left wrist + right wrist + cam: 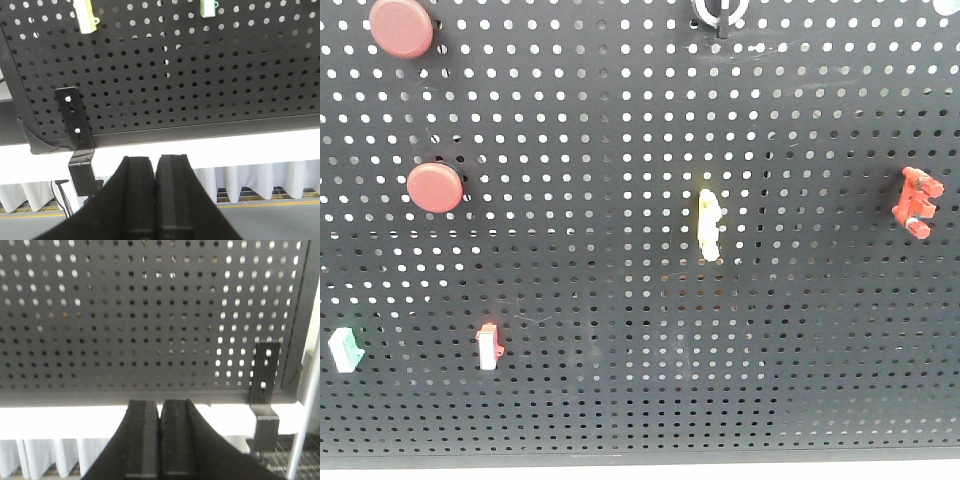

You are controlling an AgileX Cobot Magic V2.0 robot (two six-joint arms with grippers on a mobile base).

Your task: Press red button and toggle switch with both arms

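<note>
1. A black perforated surface (640, 300) stands upright and fills the front view. Pale light shows through its many small holes.
2. The left gripper (156, 165), seen from its own wrist camera, sits below the surface's bottom edge. Its jaws are pressed together, touching along their length.
3. The right gripper (160, 407) also sits below the bottom edge, near a lower corner. Its jaws are likewise pressed flat against each other.
4. A dark metal bracket (75, 120) is bolted to the surface's lower edge near the left gripper.
5. The upper red button (402, 27) is a flat dull-red disc at the top left, partly cut off by the frame.
6. The lower red button (435, 188) sits below it, slightly further right.
7. A red pronged clip (918, 201) is at the far right, about mid-height.
8. A yellow rocker (709, 224) stands upright near the centre.
9. The toggle switch (720, 10) is at the top edge, right of centre, mostly cropped. Part of its white ring and its short black lever show.
10. A red-and-white switch (489, 345) and a green-and-white switch (346, 349) sit low on the left.
</note>
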